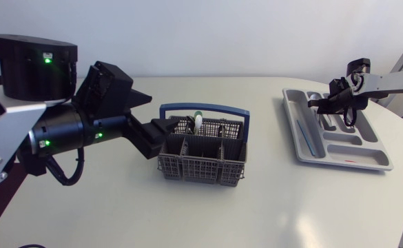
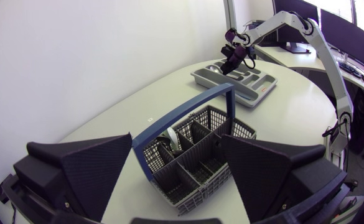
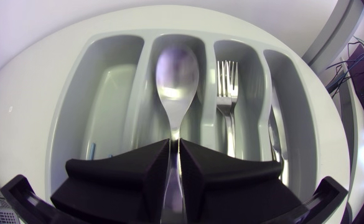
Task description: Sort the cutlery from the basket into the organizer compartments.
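Grey organizer (image 1: 377,162) is set near the worktop's right edge, with two forks (image 3: 226,81) lying in one long compartment and a spoon (image 3: 177,78) pinched by the right claw (image 3: 175,174) over the next. A white-handled piece (image 1: 197,122) is seen in the mid-worktop basket (image 1: 201,160), with the left claw (image 2: 177,146) spread at its left end.

Basket (image 1: 187,167): one.
Organizer (image 1: 366,155): one; four long compartments counted from the right wrist view.
Spoon (image 3: 177,78): one.
Forks (image 3: 226,81): two.
Thin blue piece (image 1: 306,134): one.
White-tipped piece (image 1: 197,122) in basket: one.
Arms: two, left arm (image 1: 63,131) and right arm (image 1: 394,81).
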Action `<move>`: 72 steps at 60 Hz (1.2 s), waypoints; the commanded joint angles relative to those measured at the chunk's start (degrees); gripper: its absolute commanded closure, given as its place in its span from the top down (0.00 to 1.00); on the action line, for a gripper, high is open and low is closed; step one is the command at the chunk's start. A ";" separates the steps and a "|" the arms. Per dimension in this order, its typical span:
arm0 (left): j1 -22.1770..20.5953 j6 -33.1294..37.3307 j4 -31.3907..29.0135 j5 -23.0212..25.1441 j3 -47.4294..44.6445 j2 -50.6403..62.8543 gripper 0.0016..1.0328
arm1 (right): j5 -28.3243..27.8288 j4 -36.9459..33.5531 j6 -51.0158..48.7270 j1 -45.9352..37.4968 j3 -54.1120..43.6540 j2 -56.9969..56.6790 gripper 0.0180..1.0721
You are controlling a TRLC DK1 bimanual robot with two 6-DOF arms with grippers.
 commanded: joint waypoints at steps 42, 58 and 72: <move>5.37 5.97 -3.31 4.70 -9.55 3.35 0.18 | -8.64 2.30 -3.07 13.38 -31.83 -34.46 0.31; 5.81 8.08 -1.90 5.76 -11.22 9.77 0.03 | -10.84 2.04 -0.25 21.73 -32.71 -31.82 0.05; 6.07 9.31 4.60 5.76 -11.92 17.24 0.03 | -16.29 -0.95 2.91 26.30 -29.10 -27.25 0.05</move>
